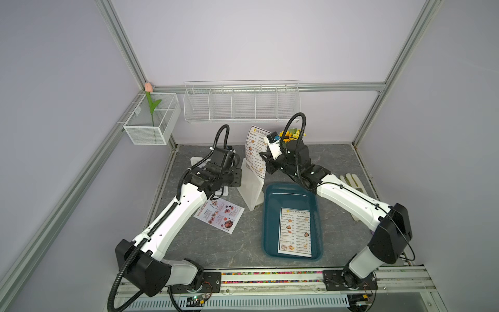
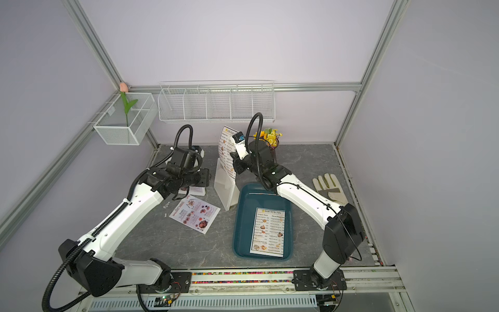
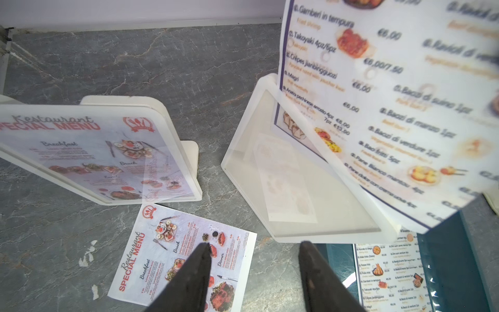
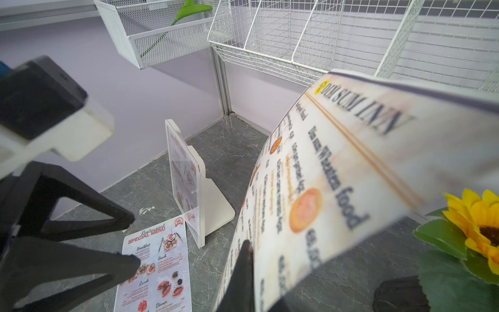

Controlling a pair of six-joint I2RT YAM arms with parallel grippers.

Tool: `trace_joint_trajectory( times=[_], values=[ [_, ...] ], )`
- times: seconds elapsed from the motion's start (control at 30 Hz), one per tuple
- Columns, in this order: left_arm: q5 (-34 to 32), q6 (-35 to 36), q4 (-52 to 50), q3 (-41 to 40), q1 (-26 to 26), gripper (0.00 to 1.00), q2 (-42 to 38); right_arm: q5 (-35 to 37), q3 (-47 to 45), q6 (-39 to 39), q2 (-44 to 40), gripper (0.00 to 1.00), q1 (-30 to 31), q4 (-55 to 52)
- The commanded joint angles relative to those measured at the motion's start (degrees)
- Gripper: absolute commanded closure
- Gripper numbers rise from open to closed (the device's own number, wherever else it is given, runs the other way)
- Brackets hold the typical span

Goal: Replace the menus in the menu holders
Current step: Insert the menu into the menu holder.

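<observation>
The right gripper (image 4: 247, 248) is clamped shut on the edge of a dim sum menu (image 4: 337, 175). The sheet stands nearly upright and bows away from the fingers. In a top view the grip sits on the sheet's side edge, about halfway up (image 1: 264, 159). The left wrist view shows the sheet's lower end through the translucent front panel of the middle holder (image 3: 297, 189), inside the slot. Most of the sheet rises above the holder.

The left gripper (image 3: 253, 244) is about half open and holds nothing. It hangs above the table, with the middle holder's base just past its fingertips. A loose special menu (image 3: 183, 259) lies flat under one finger. The rim of the teal tray (image 3: 453, 270) lies under the other.

The second holder (image 3: 186, 151) stands near the back wall, well apart from the right gripper. It has a framed special menu (image 3: 94, 151) in it.

A tray menu (image 1: 294, 232), also dim sum, lies flat in the tray beside the middle holder and below the right arm.
</observation>
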Motion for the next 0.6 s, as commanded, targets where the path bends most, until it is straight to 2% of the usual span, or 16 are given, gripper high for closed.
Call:
trace_joint_trajectory(
  times=[0.0,0.57],
  values=[
    [-0.56,1.11,0.92,1.04,-0.2,0.45,-1.78,1.07,-1.1,-0.48,1.03,0.92,0.53,2.49],
    [-0.98,1.91,0.99,1.26,-0.13,0.45,-1.75,5.23,-4.79,-1.08,0.47,0.92,2.57,7.42]
  ],
)
